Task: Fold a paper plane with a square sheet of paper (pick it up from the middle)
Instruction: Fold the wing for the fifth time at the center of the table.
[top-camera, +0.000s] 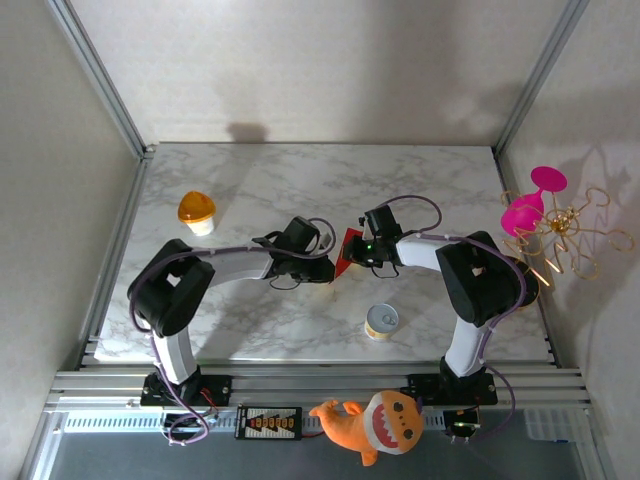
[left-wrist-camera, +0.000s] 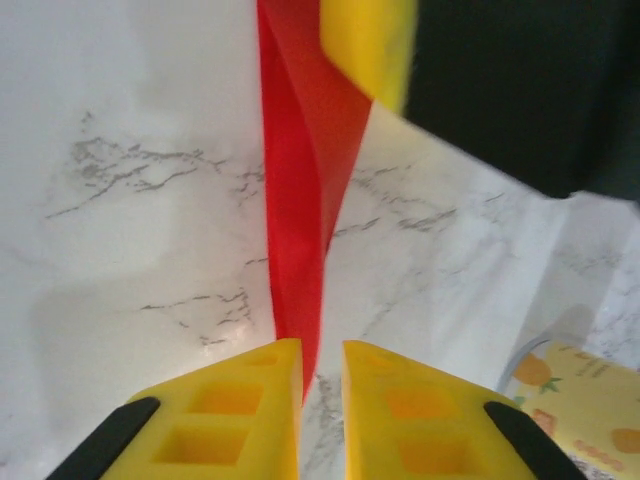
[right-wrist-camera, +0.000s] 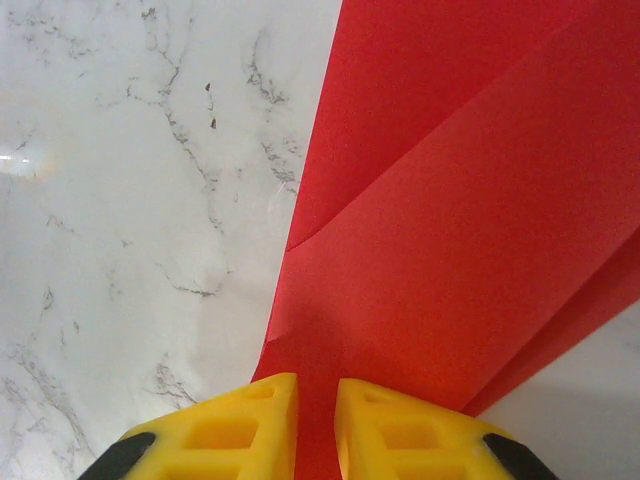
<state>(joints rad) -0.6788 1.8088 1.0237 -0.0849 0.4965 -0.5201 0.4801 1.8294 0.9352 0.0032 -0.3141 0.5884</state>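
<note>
orange shark plush (top-camera: 375, 425) on near rail; yellow tin (top-camera: 381, 321) just beyond, beside right arm. mid-table, right gripper (right-wrist-camera: 315, 410) pinching creased red paper (right-wrist-camera: 450, 230); left gripper (left-wrist-camera: 322, 390) jaws nearly together at paper's opposite edge, grip unclear. orange-lidded cup (top-camera: 197, 212) far left, pink glass (top-camera: 530, 205) far right.

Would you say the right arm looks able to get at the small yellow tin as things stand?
Probably yes: the tin lies on open marble beside that arm, but the right claw would first have to release the red paper.
</note>
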